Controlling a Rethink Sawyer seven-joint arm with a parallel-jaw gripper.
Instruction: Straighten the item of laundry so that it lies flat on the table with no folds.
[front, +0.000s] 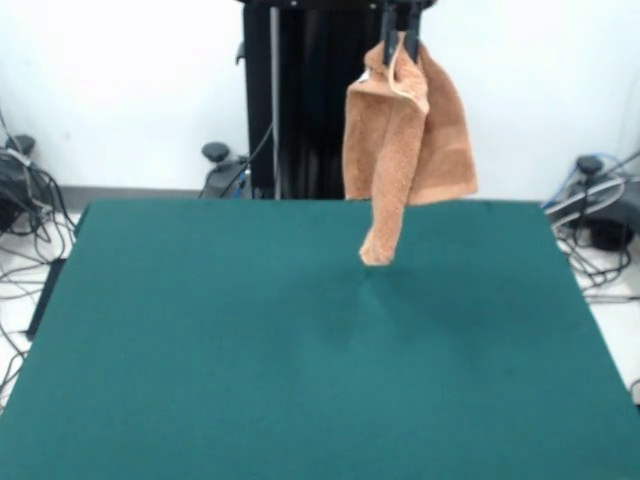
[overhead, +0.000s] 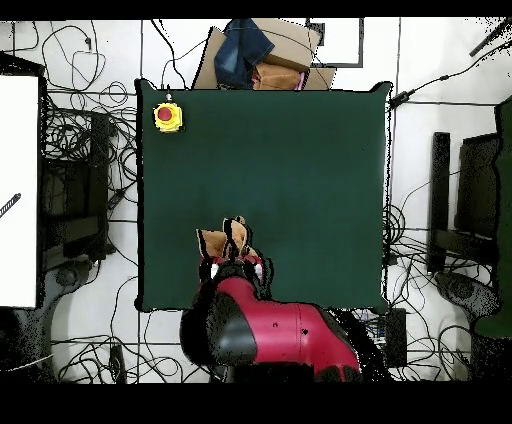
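Observation:
The orange-tan terry towel (front: 408, 140) hangs bunched and folded from my gripper (front: 401, 28) at the top of the front view, clear of the dark green table (front: 250, 340). Its lowest corner dangles just above the felt near the table's far side. The gripper is shut on the towel's upper edge. In the overhead view the towel (overhead: 228, 240) shows as a small crumpled bunch next to the red arm (overhead: 270, 330), near the table (overhead: 300, 160) edge at the robot's side, with the gripper (overhead: 238, 262) partly hidden below the arm.
A yellow box with a red button (overhead: 167, 117) sits on the table's far left corner in the overhead view. Cardboard and dark cloth (overhead: 262, 55) lie beyond the far edge. Cables (front: 30, 220) and stands surround the table. The black pedestal (front: 300, 110) stands behind the towel.

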